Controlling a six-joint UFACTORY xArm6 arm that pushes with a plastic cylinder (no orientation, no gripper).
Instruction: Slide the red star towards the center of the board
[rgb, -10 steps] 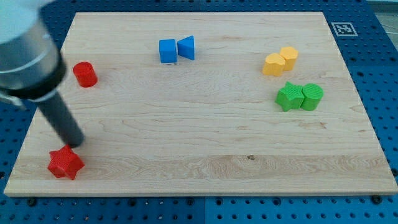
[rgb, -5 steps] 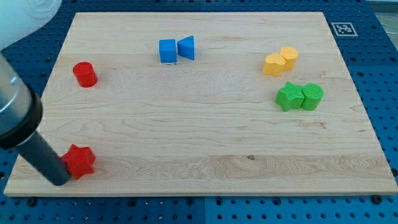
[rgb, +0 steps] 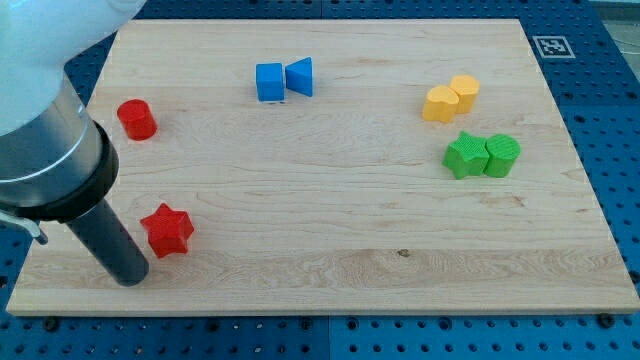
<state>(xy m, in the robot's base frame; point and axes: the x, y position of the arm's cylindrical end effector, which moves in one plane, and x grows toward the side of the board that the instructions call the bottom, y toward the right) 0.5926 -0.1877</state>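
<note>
The red star (rgb: 167, 230) lies on the wooden board (rgb: 330, 200) at the lower left. My tip (rgb: 131, 277) rests on the board just to the lower left of the star, close to it or touching it. The dark rod rises from the tip toward the view's upper left, where the arm's grey and white body fills the corner.
A red cylinder (rgb: 136, 119) stands near the left edge. A blue cube (rgb: 269, 82) and a blue wedge (rgb: 300, 76) sit together at the top. Two yellow blocks (rgb: 450, 98) and two green blocks (rgb: 482, 155) sit at the right.
My tip went round to the star's lower left and pushed it. The red star has moved right and up, away from the lower left corner. The other blocks have not moved.
</note>
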